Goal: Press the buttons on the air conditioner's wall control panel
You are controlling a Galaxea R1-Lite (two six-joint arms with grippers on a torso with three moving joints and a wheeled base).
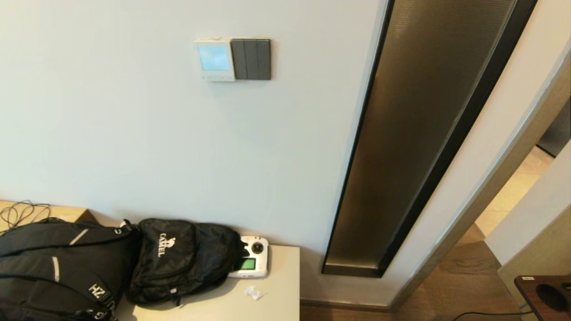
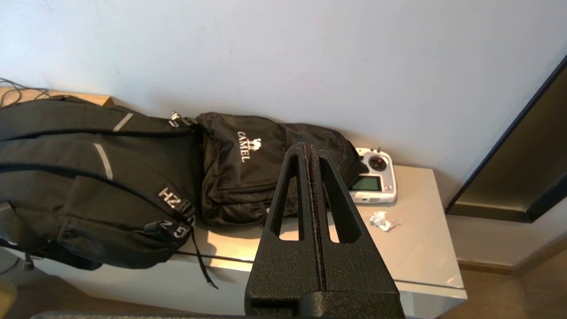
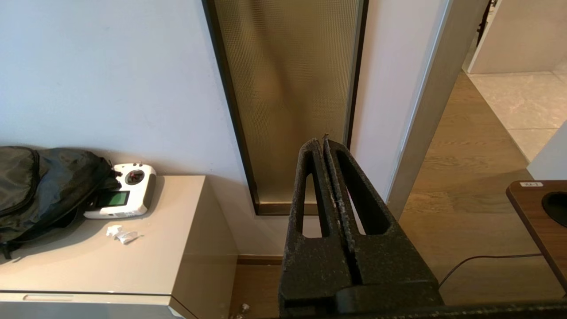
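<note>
The air conditioner's wall control panel (image 1: 214,59) is a small white square with a lit pale blue screen, high on the wall in the head view. Its row of tiny pale buttons (image 1: 215,77) runs along the bottom strip. A dark grey three-rocker switch plate (image 1: 251,59) sits right beside it. Neither gripper shows in the head view. My left gripper (image 2: 308,148) is shut and empty, low, in front of the bags on the cabinet. My right gripper (image 3: 321,142) is shut and empty, low, facing the ribbed glass strip. The panel is out of both wrist views.
A low beige cabinet (image 1: 276,303) under the panel holds two black backpacks (image 1: 183,258), a white handheld controller with green screen (image 1: 252,263) and a crumpled wrapper (image 1: 254,292). A tall dark-framed glass strip (image 1: 419,133) stands to the right. A dark wooden table corner (image 1: 546,294) is at far right.
</note>
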